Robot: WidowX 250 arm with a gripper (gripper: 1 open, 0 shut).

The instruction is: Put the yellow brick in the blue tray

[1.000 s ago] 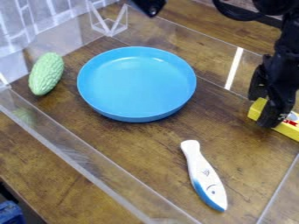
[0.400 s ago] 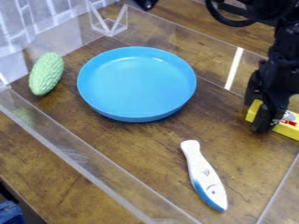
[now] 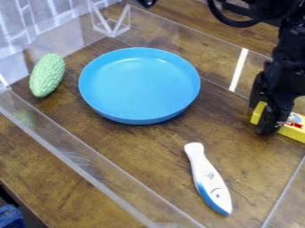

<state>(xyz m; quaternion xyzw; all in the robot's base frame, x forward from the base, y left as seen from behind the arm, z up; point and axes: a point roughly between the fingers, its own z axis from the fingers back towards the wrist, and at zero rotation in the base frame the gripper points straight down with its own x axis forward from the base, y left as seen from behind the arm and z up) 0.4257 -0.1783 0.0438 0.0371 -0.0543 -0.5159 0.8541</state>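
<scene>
The yellow brick (image 3: 293, 130) lies on the wooden table at the far right edge, its red-and-white label partly showing. My gripper (image 3: 273, 123) points straight down onto it. Its black fingers clasp the brick's sides, with yellow showing on both sides of them, and the brick rests on the table. The blue tray (image 3: 138, 84), a large round shallow dish, sits empty left of the gripper, about a hand's width away.
A green bumpy vegetable (image 3: 46, 74) lies at the left beside the tray. A white-and-blue handheld tool (image 3: 208, 177) lies near the front, below the tray. Clear plastic walls (image 3: 71, 151) fence the table's edges.
The fingers have drawn in against the yellow brick. The hand has stayed in place over it; the brick has not moved.
</scene>
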